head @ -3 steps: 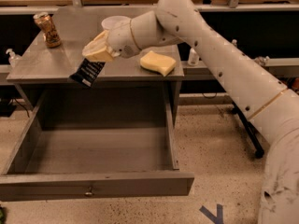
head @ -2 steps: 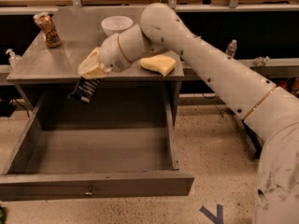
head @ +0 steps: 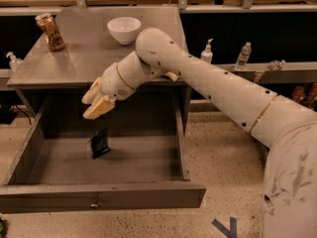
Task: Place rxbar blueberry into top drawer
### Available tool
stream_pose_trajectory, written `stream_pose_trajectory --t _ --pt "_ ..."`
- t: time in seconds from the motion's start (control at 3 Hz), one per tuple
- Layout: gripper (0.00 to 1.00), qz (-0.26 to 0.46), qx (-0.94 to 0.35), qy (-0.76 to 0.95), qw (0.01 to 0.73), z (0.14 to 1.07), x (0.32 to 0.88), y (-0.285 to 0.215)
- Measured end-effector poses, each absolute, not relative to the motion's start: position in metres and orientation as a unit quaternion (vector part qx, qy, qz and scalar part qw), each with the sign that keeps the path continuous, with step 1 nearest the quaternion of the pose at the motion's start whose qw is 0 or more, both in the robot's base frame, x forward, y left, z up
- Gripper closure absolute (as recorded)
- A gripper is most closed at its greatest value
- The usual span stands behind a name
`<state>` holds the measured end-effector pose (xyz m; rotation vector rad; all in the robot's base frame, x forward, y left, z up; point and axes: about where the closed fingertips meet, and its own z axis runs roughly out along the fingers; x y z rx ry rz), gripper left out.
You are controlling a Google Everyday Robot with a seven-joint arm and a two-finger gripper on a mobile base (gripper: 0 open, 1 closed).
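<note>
Rxbar blueberry (head: 99,143) is inside the pulled-out top drawer (head: 99,196) rn, a bit left of centre, tilted up on edge. Can't tell if it's touching the drawer floor. Gripper (head: 89,106) hangs just above it by the table's front edge, fingers spread w/ nothing btwn them, clear gap to the bar. On the tabletop (head: 74,63): a can (head: 50,31) back left, white bowl (head: 124,29) to its right.

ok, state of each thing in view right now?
top drawer: pulled open.
rxbar blueberry: free of the gripper, tilted, inside the drawer.
gripper: above the drawer, fingers open, empty.
can: upright on tabletop.
bowl: upright on tabletop.
</note>
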<state>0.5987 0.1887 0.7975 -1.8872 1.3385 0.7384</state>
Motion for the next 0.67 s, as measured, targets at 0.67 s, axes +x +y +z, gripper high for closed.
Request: stream_pose_trajectory --t 0.67 --pt "0.0 0.309 -0.733 0.505 0.335 0.7789 0.5829 0.185"
